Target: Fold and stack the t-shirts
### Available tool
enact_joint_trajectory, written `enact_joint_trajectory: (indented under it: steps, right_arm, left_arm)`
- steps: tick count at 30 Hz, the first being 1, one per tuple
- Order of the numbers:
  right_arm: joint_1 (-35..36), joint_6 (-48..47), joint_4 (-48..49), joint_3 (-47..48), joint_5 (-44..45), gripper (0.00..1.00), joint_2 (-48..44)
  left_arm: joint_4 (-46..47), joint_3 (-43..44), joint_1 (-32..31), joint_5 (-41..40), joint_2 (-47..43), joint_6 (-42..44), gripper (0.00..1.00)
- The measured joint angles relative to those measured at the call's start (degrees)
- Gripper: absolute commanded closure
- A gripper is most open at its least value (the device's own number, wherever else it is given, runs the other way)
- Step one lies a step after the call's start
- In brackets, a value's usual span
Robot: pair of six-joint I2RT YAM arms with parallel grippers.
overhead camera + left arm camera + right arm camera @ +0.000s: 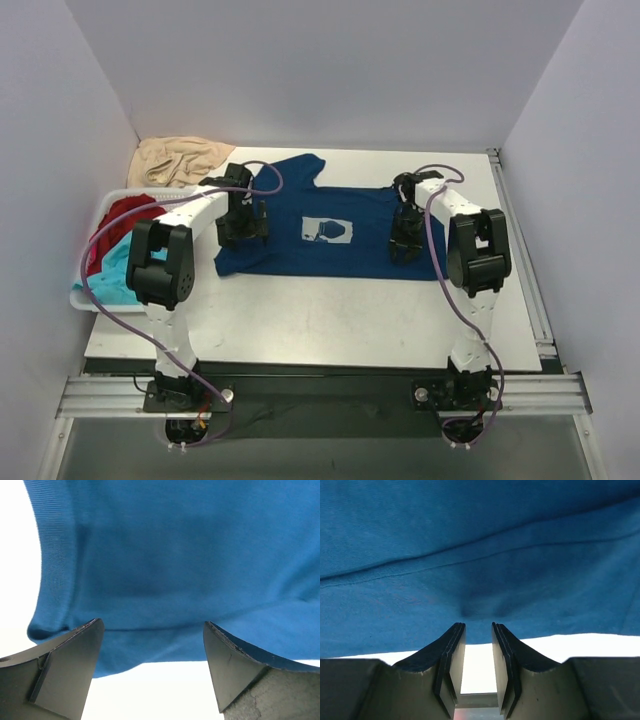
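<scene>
Around the navy t-shirt [330, 255] stretches a white table [330, 320], scuffed in places and boxed in by plain pale walls [330, 70] behind and to both sides of the shirt. The shirt lies spread flat near the middle of the table, its pale blue print [327, 231] facing up. A metal rail [320, 390] runs along the table's edge on the near side of the shirt, where both arm bases are bolted.

Left of the shirt, at the table's edge, sits a white basket [85, 298] holding a red t-shirt [125, 215] and a turquoise t-shirt [112, 270]. Behind and left of the shirt is a crumpled beige cloth [180, 160].

The left gripper [243, 232] stands over the shirt's left end. In its wrist view, the left gripper [152, 624] has its fingers [65, 670] spread wide, with blue cloth past them and nothing between them.

The right gripper [404, 245] is at the shirt's right end. Its wrist view shows the right gripper [477, 625] with only a narrow slit between the fingers and bare table visible through it. The cloth puckers just at the tips, but whether they nip the hem cannot be told.

From above, both arms cover the shirt's ends. The basket's contents are partly hidden by the left arm, and the print's picture is too small to read.
</scene>
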Motion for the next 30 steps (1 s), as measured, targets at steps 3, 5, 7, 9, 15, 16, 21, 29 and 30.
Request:
enact_joint_trajectory:
  steps: [3,5,7,9,15,16,21,29,30]
  right_arm:
    - [0.7,-1.0,0.2,0.2,-0.7,0.71,0.6]
    - [1.0,-1.5,0.5,0.3,-1.0,0.71,1.3]
    - [1.3,-1.7,0.7,0.4,-1.2,0.71,2.2]
    - [1.6,-1.8,0.4,0.4,-1.4,0.71,2.9]
    - [1.5,-1.8,-0.2,0.2,-1.4,0.71,2.9]
    - [1.5,-1.8,-0.3,0.0,-1.4,0.71,2.9]
    - [0.9,-1.5,-1.4,-1.9,-1.9,0.71,2.3]
    - [-1.4,-1.2,-3.3,-7.5,-3.1,0.71,0.0]
    - [-1.6,-1.3,-3.6,-8.1,-3.1,0.71,-0.2]
  left_arm:
    - [-0.9,0.4,1.1,-2.0,2.1,-1.2,0.09]
    - [-2.4,1.8,1.6,-3.3,4.2,-1.6,0.10]
    - [-4.0,3.8,1.9,-4.6,6.5,-2.3,0.10]
    - [-5.3,5.7,1.9,-5.9,7.6,-2.7,0.10]
    - [-9.6,9.4,1.9,-9.7,9.8,-3.7,0.10]
    - [-10.1,9.6,1.9,-10.5,9.8,-3.9,0.10]
    - [-12.0,9.5,2.2,-12.4,9.8,-4.5,0.10]
    - [-12.0,3.0,2.4,-11.8,5.8,-5.0,0.10]
    - [-12.1,1.8,2.4,-11.6,5.0,-5.0,0.10]
